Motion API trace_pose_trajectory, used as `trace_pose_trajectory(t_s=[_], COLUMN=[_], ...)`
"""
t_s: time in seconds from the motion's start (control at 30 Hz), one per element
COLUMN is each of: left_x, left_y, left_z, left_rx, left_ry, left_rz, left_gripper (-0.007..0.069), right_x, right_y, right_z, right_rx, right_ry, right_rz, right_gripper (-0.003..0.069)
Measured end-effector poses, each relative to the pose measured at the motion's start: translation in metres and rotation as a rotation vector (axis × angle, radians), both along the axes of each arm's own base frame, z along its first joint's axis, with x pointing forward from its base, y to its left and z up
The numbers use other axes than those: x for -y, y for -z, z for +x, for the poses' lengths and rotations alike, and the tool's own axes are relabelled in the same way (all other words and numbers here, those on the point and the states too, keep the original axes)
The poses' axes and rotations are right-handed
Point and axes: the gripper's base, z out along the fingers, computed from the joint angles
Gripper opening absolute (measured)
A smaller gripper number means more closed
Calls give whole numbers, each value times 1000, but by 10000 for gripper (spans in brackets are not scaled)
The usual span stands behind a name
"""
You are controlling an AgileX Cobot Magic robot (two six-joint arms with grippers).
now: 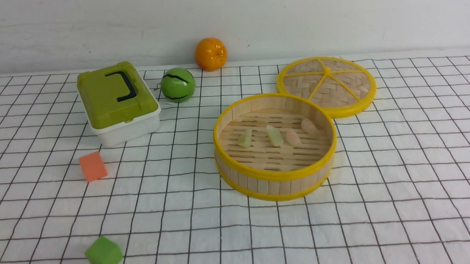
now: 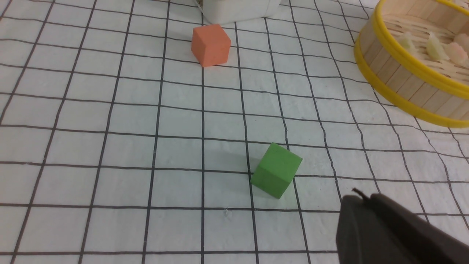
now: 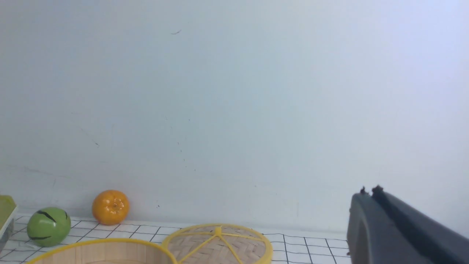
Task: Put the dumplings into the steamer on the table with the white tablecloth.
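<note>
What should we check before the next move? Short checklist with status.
1. Two green dumplings and two pink dumplings inside the steamer: ok.
2. Steamer upright, flat on the tablecloth: ok.
3. Left gripper shut, nothing between its tips: ok.
4. Right gripper shut, nothing held, raised facing the wall: ok.
5. No arm over the steamer in the front view: ok.
6. Lid off, behind the steamer; whether it touches the rim: cannot tell.
</note>
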Motion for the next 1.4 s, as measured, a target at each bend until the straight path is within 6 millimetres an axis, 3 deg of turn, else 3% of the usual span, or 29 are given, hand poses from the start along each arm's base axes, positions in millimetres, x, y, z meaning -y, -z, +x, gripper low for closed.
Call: trace_pose_trajectory(t_s=[0.33,0.57,0.73,1.4], left_x=[0,0,0,0], left_y=[0,0,0,0], left_z=[0,0,0,0], left_rx=[0,0,1,0], left_ry=[0,0,0,-1], left_rz=[0,0,1,1], left_gripper=[15,18,18,31], right_x=[0,-4,-2,-1], right_y=[27,61,74,76], right_z=[2,4,2,0], right_rx=[-63,-430,-583,-630], right_ry=[-1,-33,14,33], right_rz=[-10,-20,-17,-14], right_gripper=[-1,6,11,37])
